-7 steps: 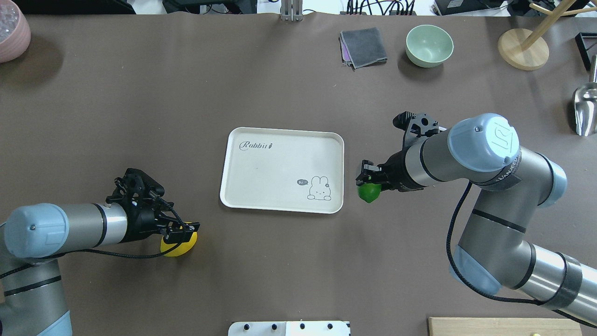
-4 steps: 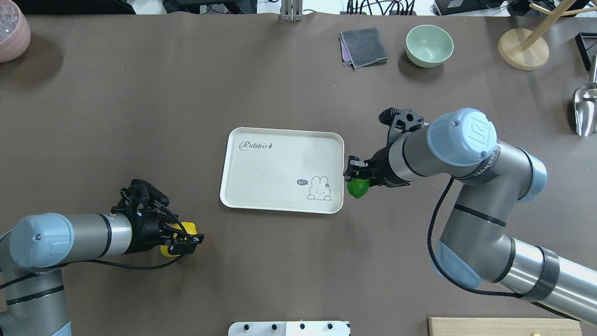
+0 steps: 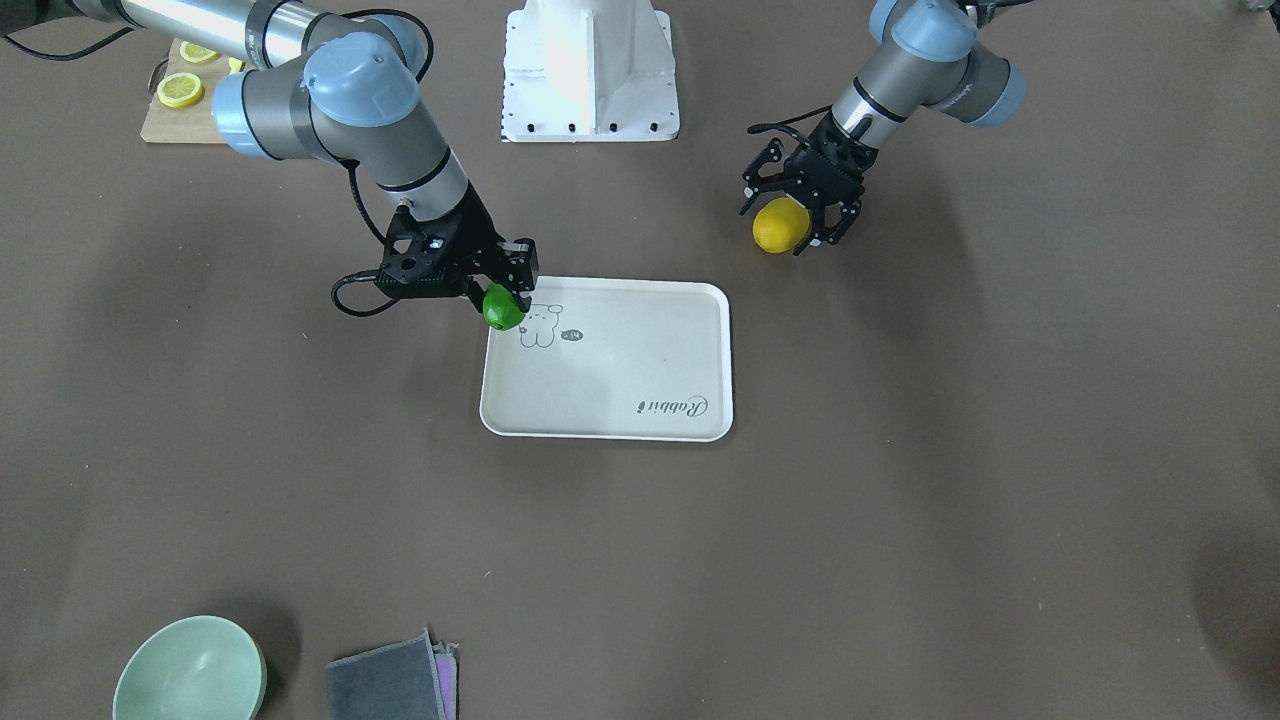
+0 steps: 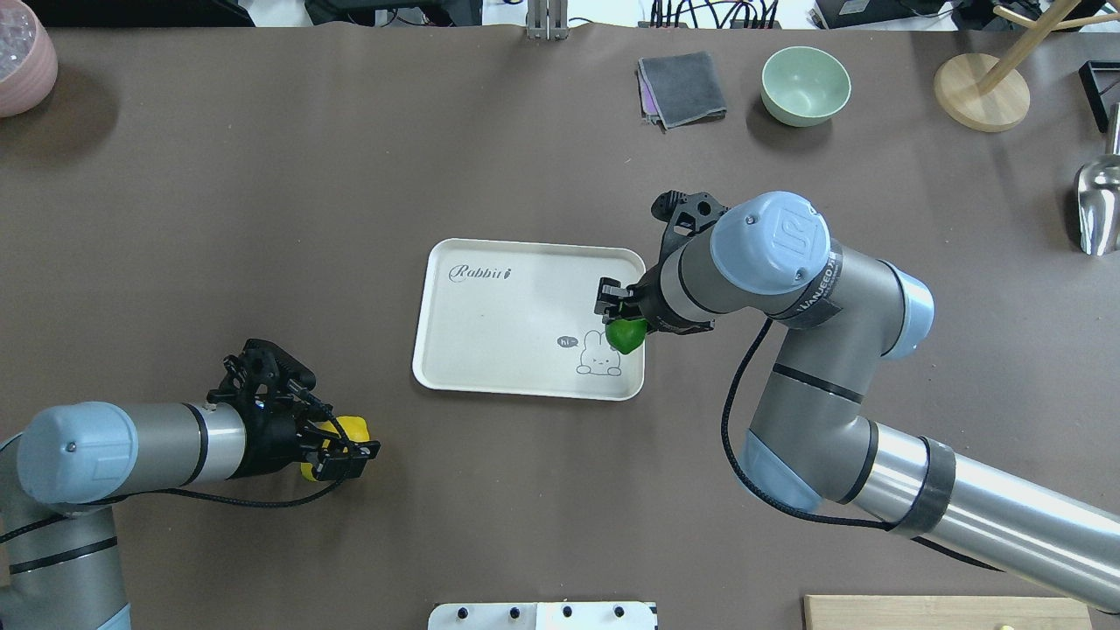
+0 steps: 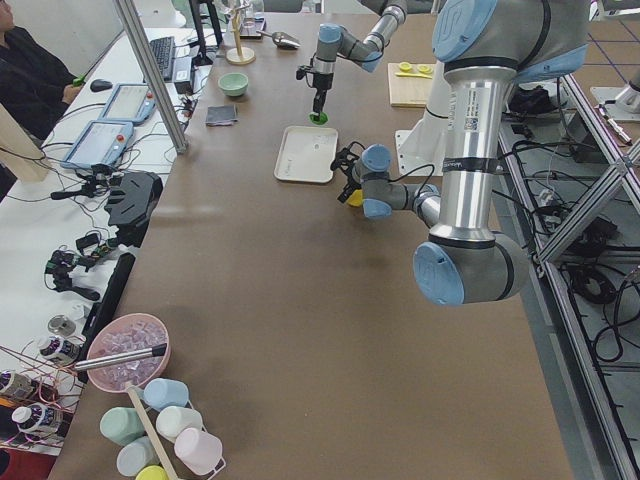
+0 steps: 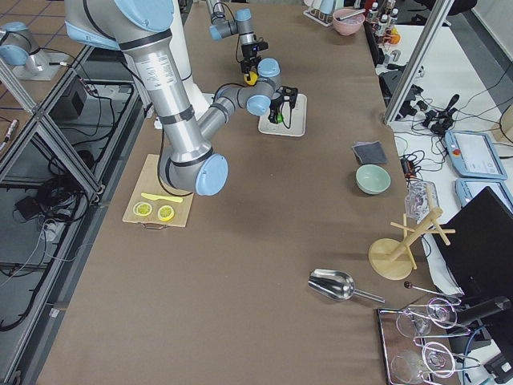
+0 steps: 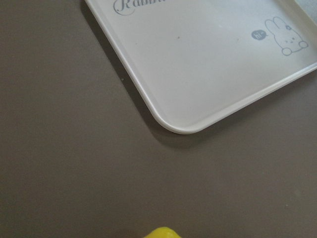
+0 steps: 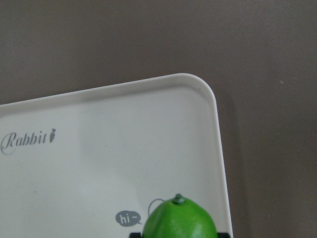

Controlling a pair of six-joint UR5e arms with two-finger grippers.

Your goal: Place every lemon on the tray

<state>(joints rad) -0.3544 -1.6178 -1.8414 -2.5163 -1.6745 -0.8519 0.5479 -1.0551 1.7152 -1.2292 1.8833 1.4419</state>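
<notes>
The off-white tray (image 4: 516, 297) with "Rabbit" script lies at the table's middle. My right gripper (image 4: 623, 325) is shut on the green lemon (image 4: 626, 335) and holds it over the tray's right side, just above the rabbit drawing. The right wrist view shows the green lemon (image 8: 181, 220) above the tray (image 8: 99, 163). My left gripper (image 4: 346, 448) is open around the yellow lemon (image 4: 350, 429), left of the tray and nearer the robot, off the tray. In the front-facing view the yellow lemon (image 3: 780, 225) sits between the left fingers; its tip (image 7: 163, 233) shows in the left wrist view.
A green bowl (image 4: 805, 85), a grey cloth (image 4: 682, 87) and a wooden stand (image 4: 980, 92) are at the far right. A metal scoop (image 4: 1098, 206) lies at the right edge, a pink bowl (image 4: 22, 57) far left. A cutting board (image 3: 185, 95) with lemon slices sits by the base.
My right arm has moved left with the green lemon, from beside the tray's right edge to over the tray. My left gripper shifted slightly around the yellow lemon.
</notes>
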